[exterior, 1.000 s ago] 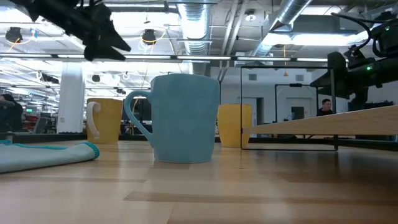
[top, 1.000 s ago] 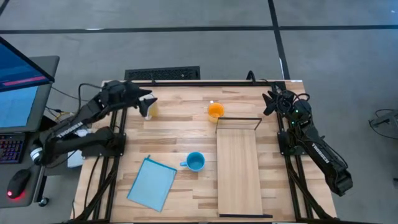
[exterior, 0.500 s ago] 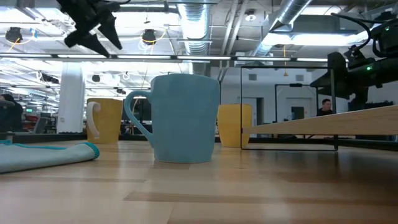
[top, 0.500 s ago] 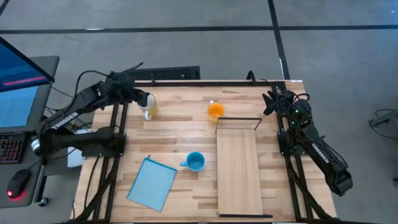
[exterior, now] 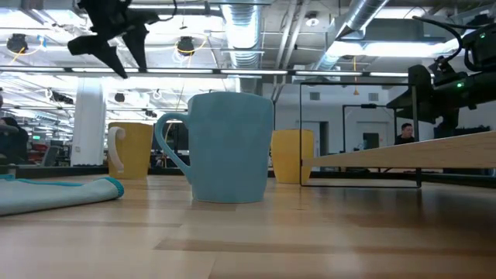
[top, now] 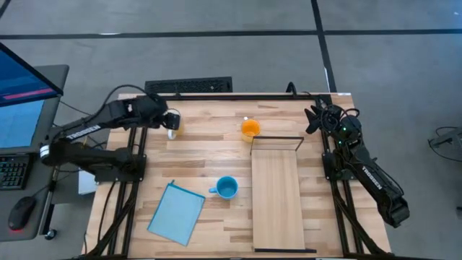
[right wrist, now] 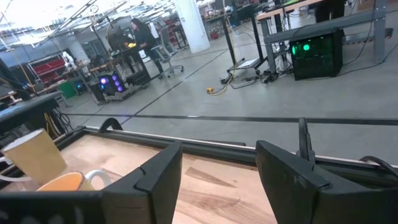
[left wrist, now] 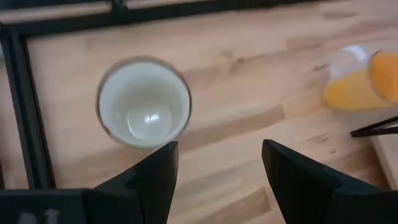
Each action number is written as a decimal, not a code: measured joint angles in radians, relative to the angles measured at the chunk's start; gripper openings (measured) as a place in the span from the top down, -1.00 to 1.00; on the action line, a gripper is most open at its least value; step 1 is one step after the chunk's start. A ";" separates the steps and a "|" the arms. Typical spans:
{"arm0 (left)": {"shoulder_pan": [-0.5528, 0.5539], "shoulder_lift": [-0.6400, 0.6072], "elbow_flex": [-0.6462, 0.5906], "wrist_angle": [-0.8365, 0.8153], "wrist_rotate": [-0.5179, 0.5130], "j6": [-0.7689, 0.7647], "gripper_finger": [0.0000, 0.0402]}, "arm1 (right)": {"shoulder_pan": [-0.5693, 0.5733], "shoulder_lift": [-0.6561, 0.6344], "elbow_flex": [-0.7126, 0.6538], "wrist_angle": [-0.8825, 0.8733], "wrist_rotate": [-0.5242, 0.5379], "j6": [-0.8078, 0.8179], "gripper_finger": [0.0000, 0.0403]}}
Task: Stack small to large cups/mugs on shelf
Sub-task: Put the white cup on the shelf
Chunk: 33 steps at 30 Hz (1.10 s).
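**Cream mug under our left gripper, nothing held**

Cream and white inside, one mug (left wrist: 143,102) stands upright near the table's far left corner, and our left gripper (left wrist: 217,171) hovers just above it — fingers (left wrist: 155,177) spread wide, gripping nothing. In the high view the left gripper (top: 162,118) partly covers the cream mug (top: 172,127); from table height we see the gripper (exterior: 116,39) raised clear of the mug's (exterior: 133,150) rim.

The orange mug (top: 250,129) sits at the far middle of the table, just beside the far end of the shelf (top: 278,198), whose pale board carries no cup. The light-blue mug (top: 227,188) stands nearer the front, between the shelf and a flat blue cloth (top: 177,212), handle toward the cloth.

Our right gripper (top: 315,118) waits at the table's far right edge — its fingers (right wrist: 155,180) are parted and empty. The wrist view there shows the orange mug (right wrist: 62,182) and the cream mug (right wrist: 34,155) beyond it.
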 joint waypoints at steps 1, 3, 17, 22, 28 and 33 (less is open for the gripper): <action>-0.011 0.017 0.000 -0.007 0.000 -0.028 -0.11 | 0.000 0.000 0.000 0.000 0.000 0.000 -0.12; -0.030 0.059 0.000 -0.022 0.002 -0.082 -0.11 | 0.000 0.000 0.000 0.000 0.000 0.000 -0.12; -0.074 0.313 -0.001 -0.209 0.018 -0.288 -0.11 | 0.000 0.000 0.000 0.000 0.000 0.000 -0.12; -0.067 0.351 -0.001 -0.192 0.010 -0.276 -0.11 | 0.000 0.000 0.000 0.000 0.000 0.000 -0.12; -0.046 0.387 -0.002 -0.203 -0.007 -0.264 -0.11 | 0.000 0.000 0.000 0.000 0.000 0.000 -0.12; -0.022 0.399 -0.025 -0.198 -0.021 -0.247 -0.11 | 0.000 0.000 0.000 0.000 0.000 0.000 -0.12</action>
